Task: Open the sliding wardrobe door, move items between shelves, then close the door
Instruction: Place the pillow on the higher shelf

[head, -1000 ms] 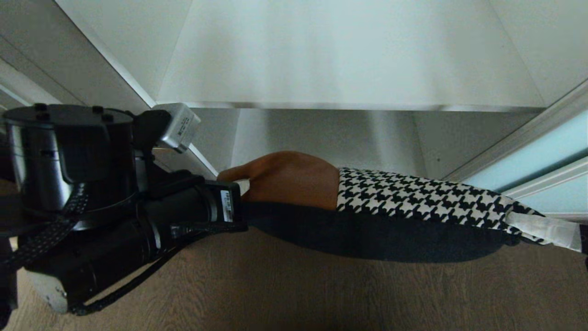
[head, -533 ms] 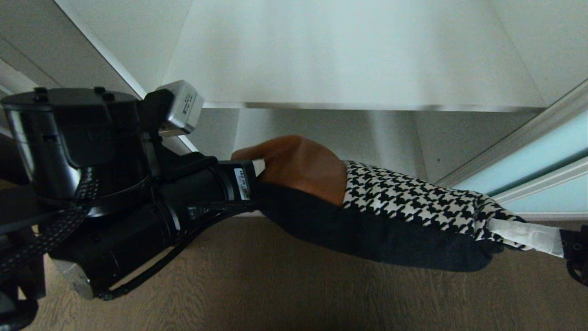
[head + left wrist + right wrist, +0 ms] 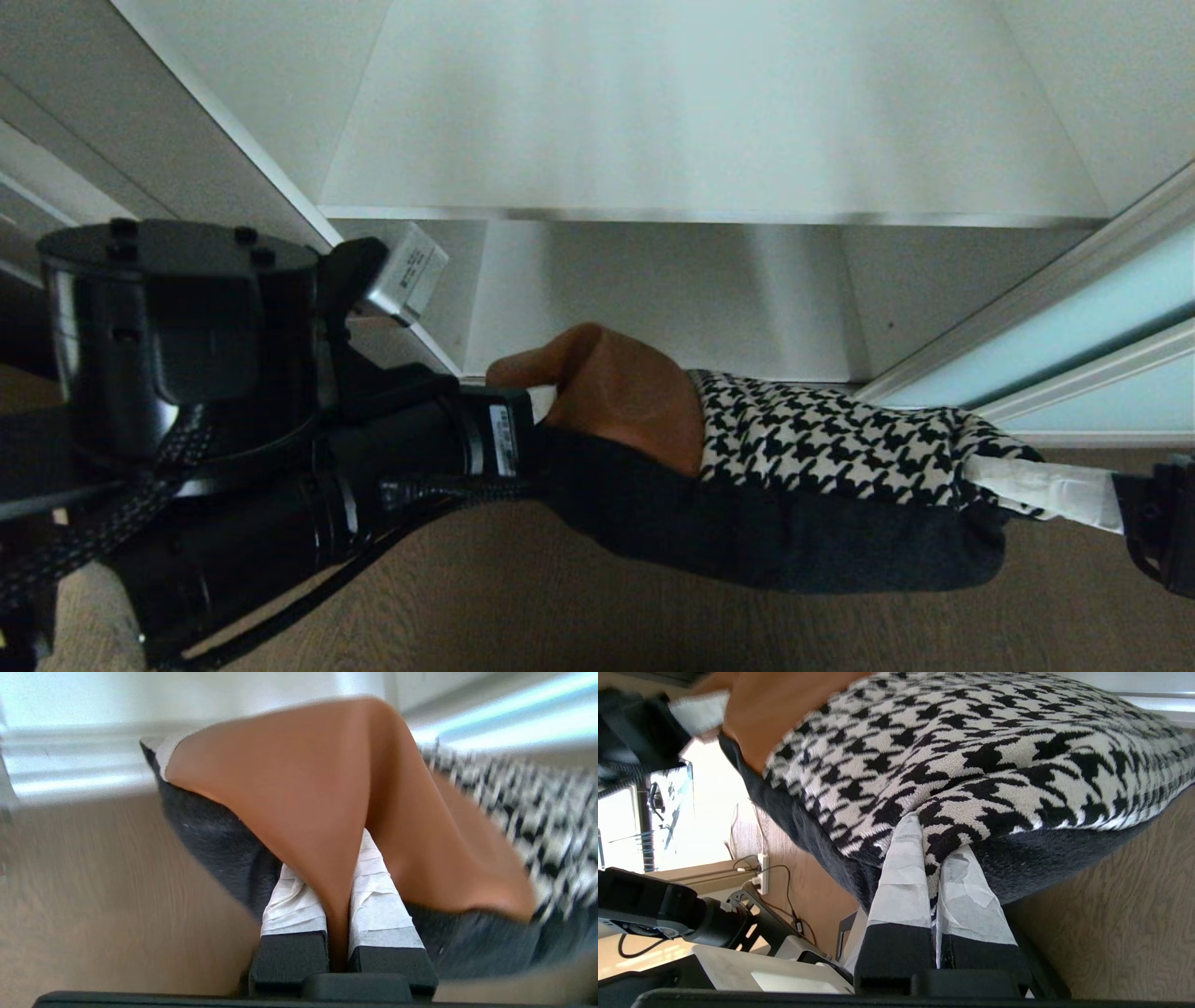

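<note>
Pillow point(image 3: 803, 495) is about as high as before, both ends pinched: left gripper point(image 3: 337, 896) on brown corner, right gripper point(image 3: 931, 872) on houndstooth corner, above wooden floor point(image 3: 560, 616), before white shelf point(image 3: 709, 131).

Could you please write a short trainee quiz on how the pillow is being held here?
1. True or false: only one gripper holds the pillow.
2. Which fabric does the left gripper pinch: A tan, B houndstooth, C charcoal?
3. Where is the pillow: on the upper shelf, or in the air before the wardrobe?

Key: 1 false, the right gripper pinches its other end; 2 A; 3 in the air, over the floor.
</note>
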Controlling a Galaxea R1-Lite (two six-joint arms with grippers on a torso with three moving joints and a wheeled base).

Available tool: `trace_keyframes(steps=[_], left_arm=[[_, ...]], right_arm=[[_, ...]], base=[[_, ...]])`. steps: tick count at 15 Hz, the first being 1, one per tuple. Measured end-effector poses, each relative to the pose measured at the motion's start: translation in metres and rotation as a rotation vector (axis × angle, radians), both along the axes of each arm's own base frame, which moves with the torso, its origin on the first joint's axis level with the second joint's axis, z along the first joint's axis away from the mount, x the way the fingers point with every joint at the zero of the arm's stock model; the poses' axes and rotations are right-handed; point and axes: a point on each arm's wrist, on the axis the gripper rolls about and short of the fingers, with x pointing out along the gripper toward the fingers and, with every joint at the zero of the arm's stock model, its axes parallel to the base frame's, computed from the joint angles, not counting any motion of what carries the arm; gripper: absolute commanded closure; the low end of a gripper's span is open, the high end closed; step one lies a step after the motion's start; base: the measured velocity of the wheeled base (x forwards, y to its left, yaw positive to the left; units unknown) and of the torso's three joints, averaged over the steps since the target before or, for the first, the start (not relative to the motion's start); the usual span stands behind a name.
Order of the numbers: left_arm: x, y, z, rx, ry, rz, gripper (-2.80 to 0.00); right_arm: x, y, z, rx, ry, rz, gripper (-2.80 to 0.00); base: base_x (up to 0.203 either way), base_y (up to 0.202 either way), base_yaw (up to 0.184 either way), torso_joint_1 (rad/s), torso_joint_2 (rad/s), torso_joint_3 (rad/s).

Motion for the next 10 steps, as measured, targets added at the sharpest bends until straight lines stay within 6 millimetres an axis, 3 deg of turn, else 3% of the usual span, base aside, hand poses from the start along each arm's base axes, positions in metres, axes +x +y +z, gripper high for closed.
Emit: trace_keyframes(steps=[10], left_arm=[[-0.0093,0.0068,-0.0040,-0.002,0.007,-0.032,0.00]], right_arm=[[-0.0052,0.0036,-0.0027,-0.002,0.008,0.041,0.00]], base=[[0.000,0.000,0.000,0.000,0.00,0.000]])
